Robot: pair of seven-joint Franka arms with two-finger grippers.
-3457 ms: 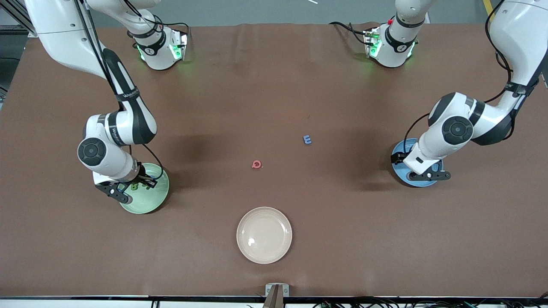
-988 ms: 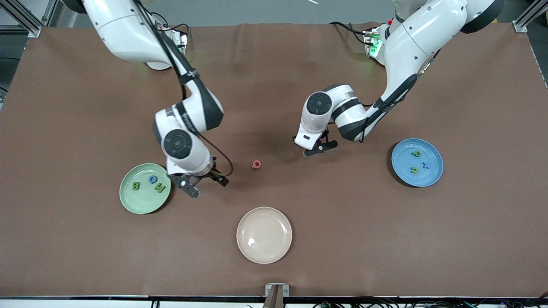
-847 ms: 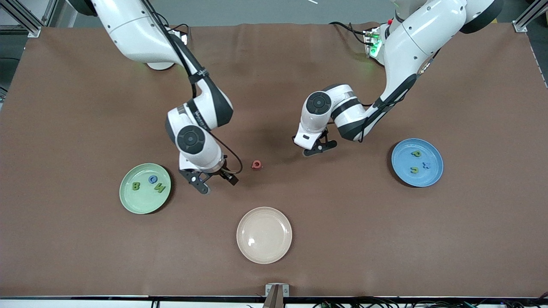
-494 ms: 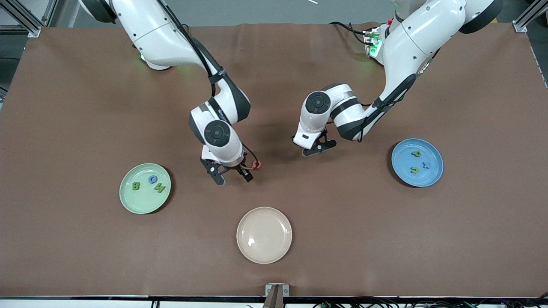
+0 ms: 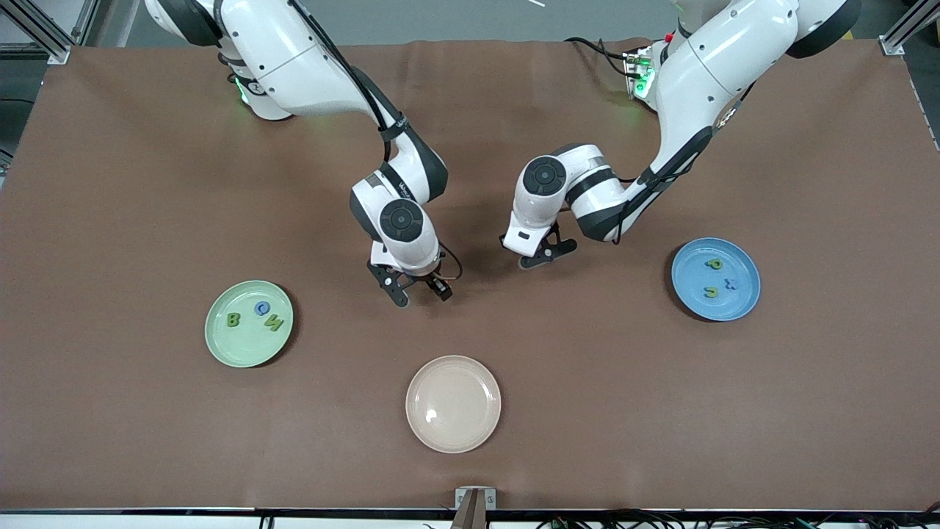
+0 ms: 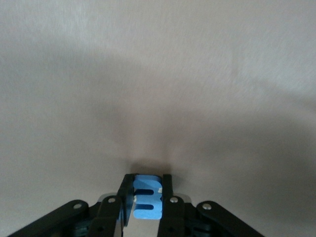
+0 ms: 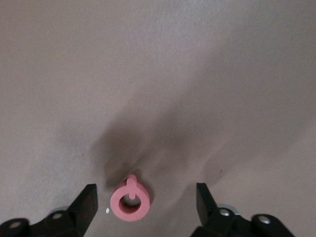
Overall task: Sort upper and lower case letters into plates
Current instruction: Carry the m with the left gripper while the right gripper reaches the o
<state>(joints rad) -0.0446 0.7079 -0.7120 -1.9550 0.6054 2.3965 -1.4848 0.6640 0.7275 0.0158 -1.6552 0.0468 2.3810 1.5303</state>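
My left gripper (image 5: 542, 256) is shut on the blue letter E (image 6: 147, 200), low over the middle of the table; it also shows in the left wrist view (image 6: 147, 190). My right gripper (image 5: 421, 294) is open, and in the right wrist view (image 7: 145, 197) its fingers stand either side of the pinkish-red letter Q (image 7: 129, 202), which lies flat on the table. Both letters are hidden in the front view. The mint green plate (image 5: 246, 347) holds a green B (image 5: 233, 319), a blue letter (image 5: 261, 308) and a green N (image 5: 275, 322). The blue plate (image 5: 690, 283) holds three letters.
A cream-beige plate (image 5: 453, 404) lies bare, nearer the front camera than both grippers. The brown table mat (image 5: 147, 184) is the only other thing around the grippers.
My right gripper left the green plate and moved across the table until it straddled the pink letter. My left gripper left the blue plate, went to the blue letter, and has just closed on it.
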